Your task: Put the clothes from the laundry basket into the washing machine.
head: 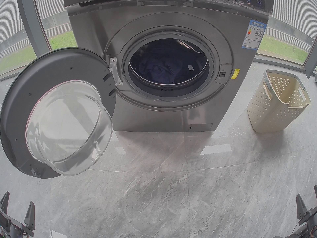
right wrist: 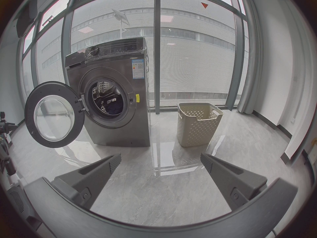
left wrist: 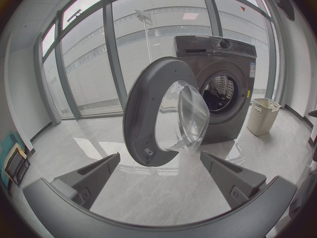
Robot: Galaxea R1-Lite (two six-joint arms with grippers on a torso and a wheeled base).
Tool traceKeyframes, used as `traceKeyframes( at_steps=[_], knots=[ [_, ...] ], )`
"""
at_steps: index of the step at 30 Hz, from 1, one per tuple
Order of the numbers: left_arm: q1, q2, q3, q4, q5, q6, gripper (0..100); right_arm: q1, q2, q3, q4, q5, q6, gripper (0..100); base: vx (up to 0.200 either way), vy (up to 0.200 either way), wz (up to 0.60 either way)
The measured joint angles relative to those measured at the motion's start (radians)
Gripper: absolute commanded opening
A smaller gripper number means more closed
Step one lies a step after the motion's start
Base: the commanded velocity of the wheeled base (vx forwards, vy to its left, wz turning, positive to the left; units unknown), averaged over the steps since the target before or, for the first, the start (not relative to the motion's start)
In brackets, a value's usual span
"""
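Clothes (head: 165, 68): dark blue bundle lying low inside the drum of the washing machine (head: 185, 116), straight ahead of the robot and about midway between the two arms. Left gripper (head: 18, 204): low at the near left, fingers spread, nothing between them. Door (head: 49, 70): swung fully open to the left, standing ahead of the left gripper, so that arm is the nearer one to it. Laundry basket (head: 270, 116): upright on the floor (head: 185, 189) just right of the machine; no clothes visible in the part of its inside that shows. Right gripper (head: 307, 195): low at the near right, fingers spread, empty; basket lies ahead of it, so the right arm is nearer. Judgement: loading looks done or nearly so.
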Motion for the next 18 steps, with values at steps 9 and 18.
traceKeyframes(
  at_steps=[9,18],
  knots=[
    [0.006,-0.009,0.000,0.003,-0.017,-0.056,100,0.013,-0.038,0.000,0.034,0.072,-0.032,100,-0.067,0.067,0.00],
    [0.006,-0.011,0.000,0.002,-0.031,-0.073,100,0.014,-0.045,0.000,0.032,0.073,-0.033,100,0.000,0.133,0.00]
  ],
)
